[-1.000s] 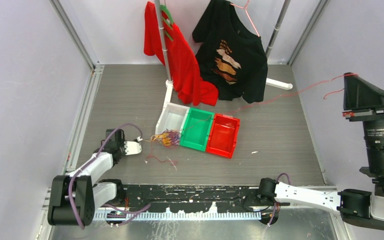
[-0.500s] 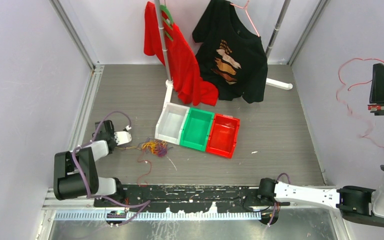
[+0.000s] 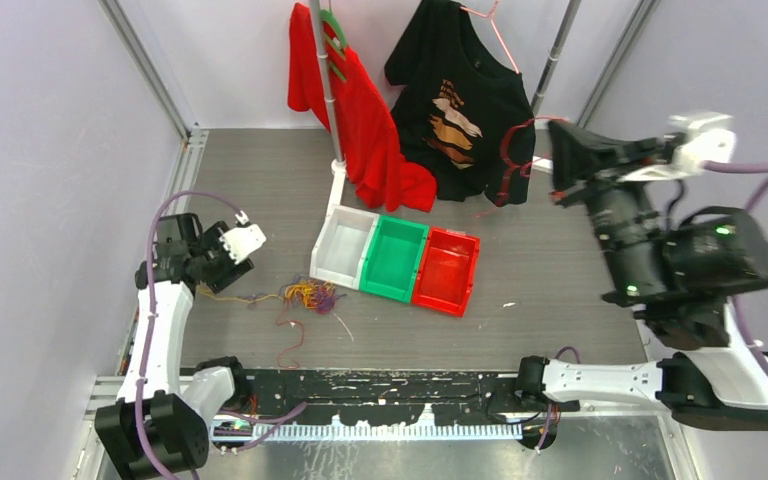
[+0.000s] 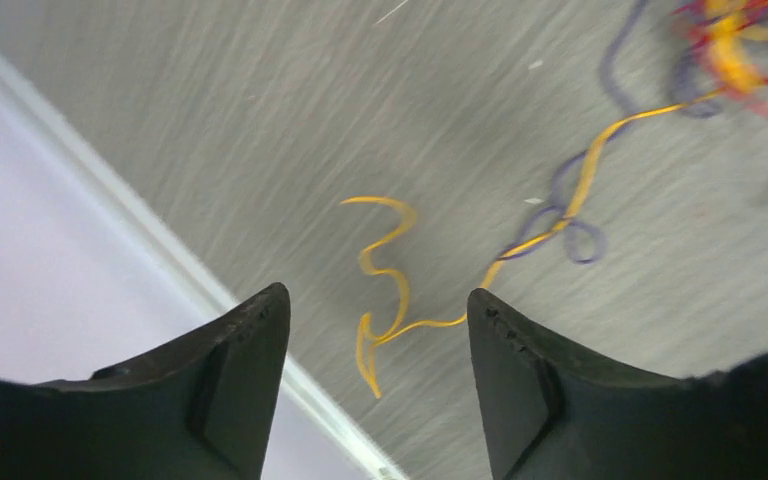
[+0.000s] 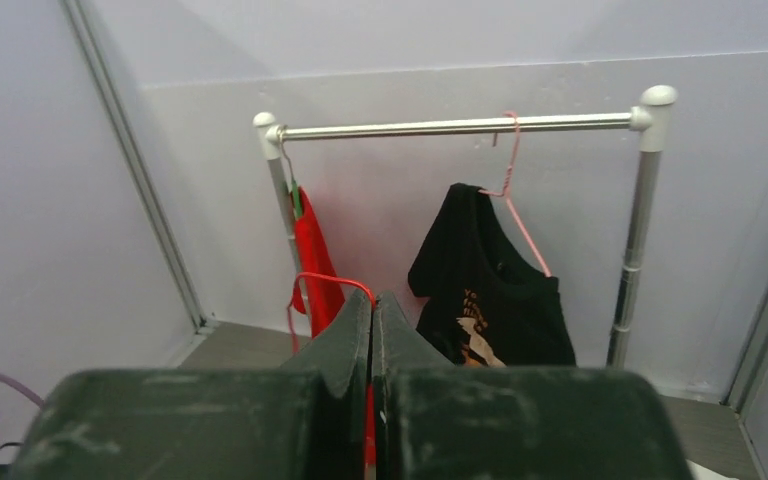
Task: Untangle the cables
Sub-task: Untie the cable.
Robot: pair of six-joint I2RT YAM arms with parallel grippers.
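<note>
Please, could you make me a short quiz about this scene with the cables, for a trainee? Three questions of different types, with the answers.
1. True or false: the left tool is shut on the yellow cable.
2. Which bin is nearest the tangle? A white, B green, C red.
3. Fill in: the right tool pinches a ___ cable.

Key
1. False: it stands open over it.
2. A, the white bin.
3. Red: the red cable.

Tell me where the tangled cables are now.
In the top view, the cable tangle lies on the table left of centre, just in front of the white bin and right of the left gripper.
</note>
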